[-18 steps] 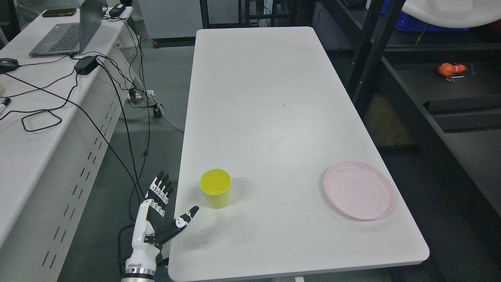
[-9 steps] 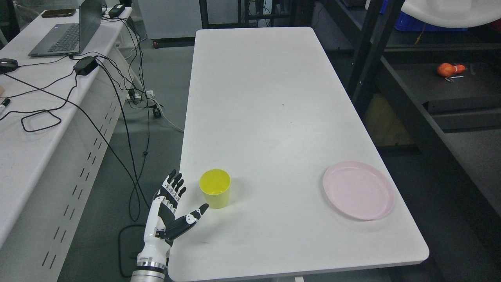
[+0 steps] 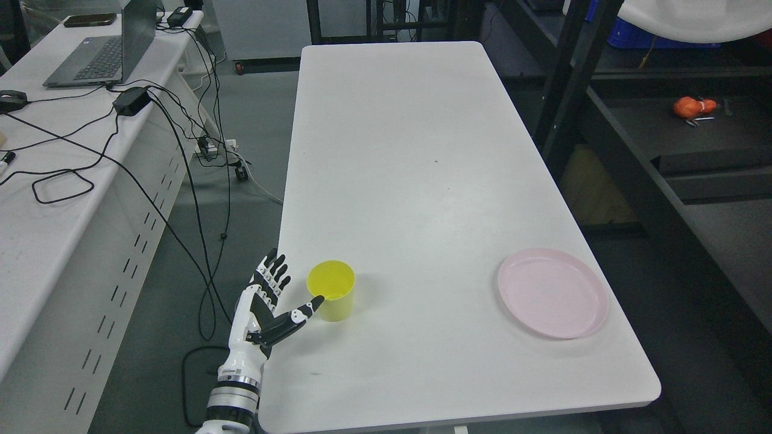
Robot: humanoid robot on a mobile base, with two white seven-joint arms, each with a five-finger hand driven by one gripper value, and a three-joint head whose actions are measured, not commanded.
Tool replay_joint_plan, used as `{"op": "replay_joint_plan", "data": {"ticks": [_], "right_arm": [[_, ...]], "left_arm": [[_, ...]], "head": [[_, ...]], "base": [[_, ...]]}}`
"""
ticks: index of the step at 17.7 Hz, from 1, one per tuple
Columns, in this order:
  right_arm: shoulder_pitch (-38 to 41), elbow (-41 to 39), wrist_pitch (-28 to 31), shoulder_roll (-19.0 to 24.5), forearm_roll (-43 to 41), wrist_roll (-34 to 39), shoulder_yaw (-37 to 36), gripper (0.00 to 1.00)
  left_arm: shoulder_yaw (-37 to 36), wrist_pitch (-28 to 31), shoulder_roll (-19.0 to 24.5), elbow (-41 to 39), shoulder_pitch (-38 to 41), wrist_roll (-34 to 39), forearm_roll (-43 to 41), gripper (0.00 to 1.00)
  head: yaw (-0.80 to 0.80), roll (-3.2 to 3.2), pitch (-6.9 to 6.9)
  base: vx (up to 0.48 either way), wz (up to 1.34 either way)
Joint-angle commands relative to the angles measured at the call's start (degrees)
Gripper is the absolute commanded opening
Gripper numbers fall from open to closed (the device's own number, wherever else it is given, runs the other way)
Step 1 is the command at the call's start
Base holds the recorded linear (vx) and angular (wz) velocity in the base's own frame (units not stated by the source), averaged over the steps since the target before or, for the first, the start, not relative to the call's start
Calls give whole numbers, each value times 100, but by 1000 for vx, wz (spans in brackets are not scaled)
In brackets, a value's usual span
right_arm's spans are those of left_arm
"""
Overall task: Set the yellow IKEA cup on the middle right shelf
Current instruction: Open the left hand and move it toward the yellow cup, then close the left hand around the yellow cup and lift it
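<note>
A long white table (image 3: 422, 150) with rounded corners runs away from the camera. A yellow cup (image 3: 331, 290) stands upright near its front left edge. A pink plate (image 3: 552, 292) lies flat near the front right corner, well apart from the cup. The far half of the table is bare.

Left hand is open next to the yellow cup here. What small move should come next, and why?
Probably a short slide rightward, then curl the fingers. The left hand is open beside the yellow cup, thumb tip at its near wall, the other fingers left of it, so nothing grips it yet. The cup stands upright on the white table.
</note>
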Motion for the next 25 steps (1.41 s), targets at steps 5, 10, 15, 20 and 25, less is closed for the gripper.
{"op": "replay_joint_plan", "data": {"ticks": [5,10,15,20,25], "right_arm": [[79,0,4,-100,-141,-4,97,99],[79,0,4,-100,-141,-4,97,99],[79,0,4,-100,-141,-4,97,99],[79,0,4,-100,-141,-4,97,99],[79,0,4,-100,-141,-4,97,99]], "left_arm": [[-601,-4,100,349,-412,-515,-9,98],[-743,4,100,700,-535,-515,-53,98],[-769,4,100,1043,-693,-523,-53,99],[-778,4,100,1263,-904,-550,-167,99],[-848,4,100,1351,-931,-814,-176,99]], "head": [[0,0,0],[0,0,0],[0,0,0],[0,0,0],[0,0,0]], "base": [[0,0],[0,0],[0,0],[0,0],[0,0]]}}
